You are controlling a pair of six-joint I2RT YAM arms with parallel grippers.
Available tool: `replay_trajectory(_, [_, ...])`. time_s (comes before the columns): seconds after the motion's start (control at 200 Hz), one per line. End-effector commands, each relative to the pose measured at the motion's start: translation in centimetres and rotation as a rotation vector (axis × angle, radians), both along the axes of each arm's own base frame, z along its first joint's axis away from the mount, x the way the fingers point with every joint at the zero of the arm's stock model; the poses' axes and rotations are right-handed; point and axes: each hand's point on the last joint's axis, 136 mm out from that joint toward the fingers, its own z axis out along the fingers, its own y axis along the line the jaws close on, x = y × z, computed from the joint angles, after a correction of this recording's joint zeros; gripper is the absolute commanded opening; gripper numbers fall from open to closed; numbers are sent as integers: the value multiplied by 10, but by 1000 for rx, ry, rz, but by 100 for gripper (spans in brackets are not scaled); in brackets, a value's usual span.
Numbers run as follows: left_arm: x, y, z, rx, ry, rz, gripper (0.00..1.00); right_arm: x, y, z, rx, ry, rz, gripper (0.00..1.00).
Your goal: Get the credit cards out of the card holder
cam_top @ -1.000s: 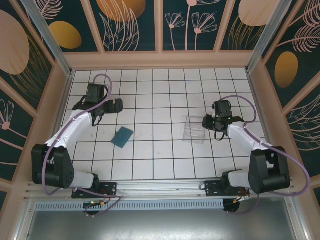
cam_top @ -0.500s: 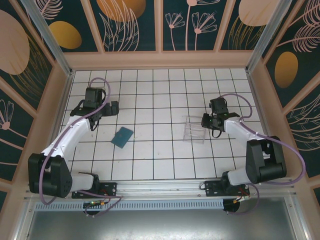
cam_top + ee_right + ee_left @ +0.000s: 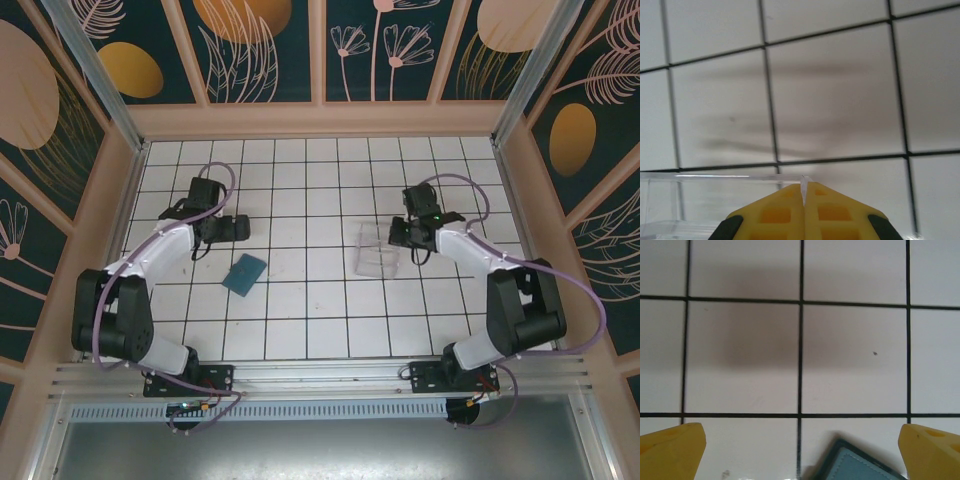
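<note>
The right gripper pinches a wall of the clear plastic box; the left gripper gapes beside the flat slate-blue bifold wallet. Extraction looks unstarted: next, open that wallet.

Left arm: elbow folded back near base, white forearm angled up toward far left of table, wrist bent. Left gripper low over surface, pointing toward centre. Left wrist view: yellow fingertips at opposite frame edges, jaws spread wide, nothing between.

Right arm: forearm reaching inward, wrist turned toward centre. Right gripper low; yellow fingers pressed together, pinching thin wall of clear box.
</note>
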Motion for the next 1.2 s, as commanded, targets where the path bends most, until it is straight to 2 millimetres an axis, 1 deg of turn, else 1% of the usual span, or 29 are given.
replay_trajectory(0.0, [-4, -17, -7, -64, 69, -18, 99, 19, 24, 12, -16, -18, 2, 4])
replay_trajectory(0.17, [-9, -26, -16, -58, 102, -29, 99, 47, 69, 17, -51, -24, 55, 3])
replay_trajectory(0.255, [-12, -29, -21, -57, 107, -36, 98, 61, 89, 16, -64, -22, 78, 3])
replay_trajectory(0.335, [-18, -32, -29, -66, 132, -31, 97, 74, 104, 13, -75, -16, 98, 3])
replay_trajectory(0.4, [-19, -36, -30, -74, 131, -38, 96, 85, 112, 12, -81, -13, 109, 3])
replay_trajectory(0.415, [-26, -35, -37, -68, 152, -36, 96, 87, 114, 11, -82, -12, 114, 3])
replay_trajectory(0.465, [-30, -36, -43, -68, 169, -38, 95, 94, 117, 11, -91, -13, 122, 3])
replay_trajectory(0.475, [-32, -36, -44, -69, 173, -39, 95, 92, 124, 10, -93, -11, 137, 3])
replay_trajectory(0.495, [-33, -36, -46, -69, 177, -37, 94, 93, 128, 10, -94, -10, 144, 3])
replay_trajectory(0.596, [-40, -37, -53, -77, 196, -43, 91, 102, 133, 6, -111, -3, 164, 3])
replay_trajectory(0.726, [-45, -39, -60, -90, 213, -42, 86, 110, 136, 2, -130, 9, 170, 4])
replay_trajectory(0.761, [-46, -40, -62, -96, 218, -40, 84, 111, 137, -1, -131, 17, 173, 4])
replay_trajectory(0.836, [-50, -44, -67, -112, 231, -47, 76, 111, 138, -6, -133, 34, 171, 4])
replay_trajectory(0.926, [-55, -47, -72, -117, 256, -55, 75, 109, 137, -11, -134, 54, 161, 5])
replay_trajectory(0.986, [-60, -51, -76, -119, 270, -66, 74, 107, 136, -11, -134, 60, 152, 8])
replay_trajectory(1.086, [-66, -58, -80, -128, 286, -70, 74, 105, 134, -10, -137, 68, 144, 15])
replay_trajectory(1.196, [-73, -66, -84, -146, 295, -63, 73, 103, 132, -4, -138, 60, 135, 22])
